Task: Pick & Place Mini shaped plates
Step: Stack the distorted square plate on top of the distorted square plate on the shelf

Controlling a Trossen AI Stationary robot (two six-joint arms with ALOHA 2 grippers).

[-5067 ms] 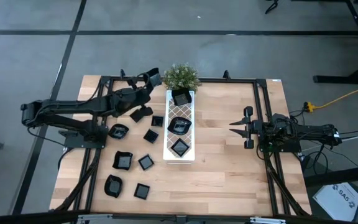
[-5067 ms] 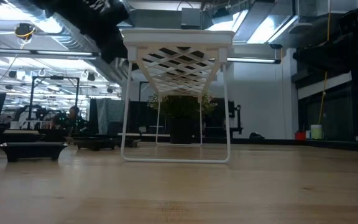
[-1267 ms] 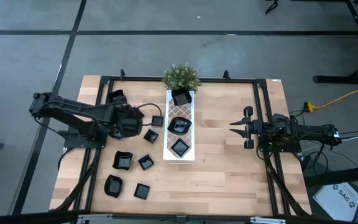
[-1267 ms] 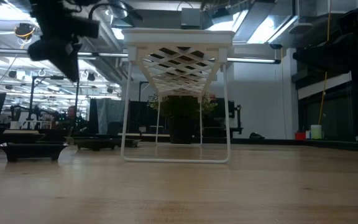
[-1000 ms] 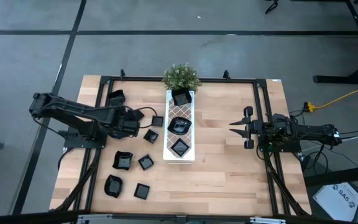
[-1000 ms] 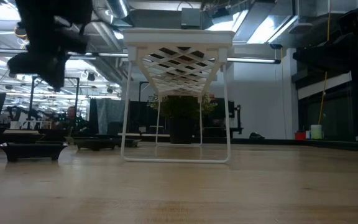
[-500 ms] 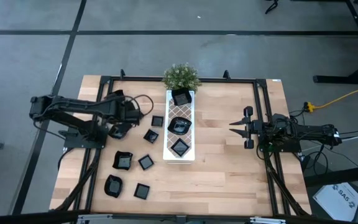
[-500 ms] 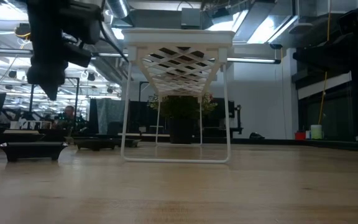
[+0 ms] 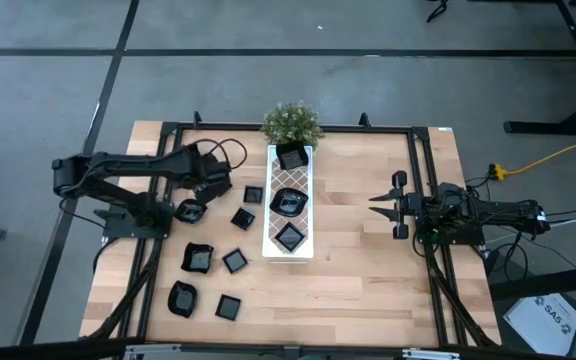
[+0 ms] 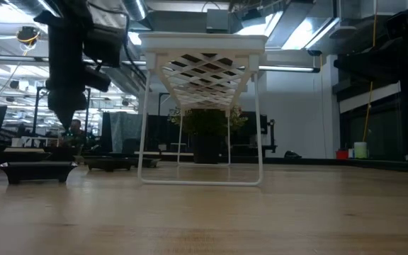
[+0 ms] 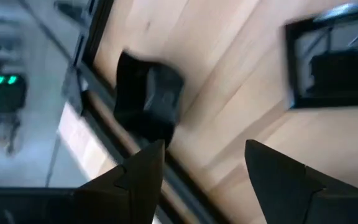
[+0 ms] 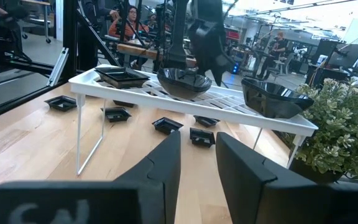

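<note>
Currently the left gripper (image 9: 211, 172) hangs above the far-left part of the table with its two fingers (image 11: 138, 177) about half open and nothing between them. Loose mini shaped plates lie on the wood close around it: a wavy-rimmed plate (image 9: 190, 210) just nearer the front edge, a small square plate (image 9: 253, 195) toward the white lattice tray (image 9: 273, 245), and another square plate (image 9: 242, 217) a little farther on. Four more plates sit nearer the front edge, and three already rest on the tray's top.

The left wrist view shows a square plate (image 11: 328, 62) lying off to one side of the open fingers, not between them, so the gripper probably has to shift sideways over it and line its fingers across two opposite rims before descending.

The right gripper (image 9: 386, 205) waits well apart on the tray's other side, fingers partly spread and empty; the left arm is plainly nearer the loose plates.
</note>
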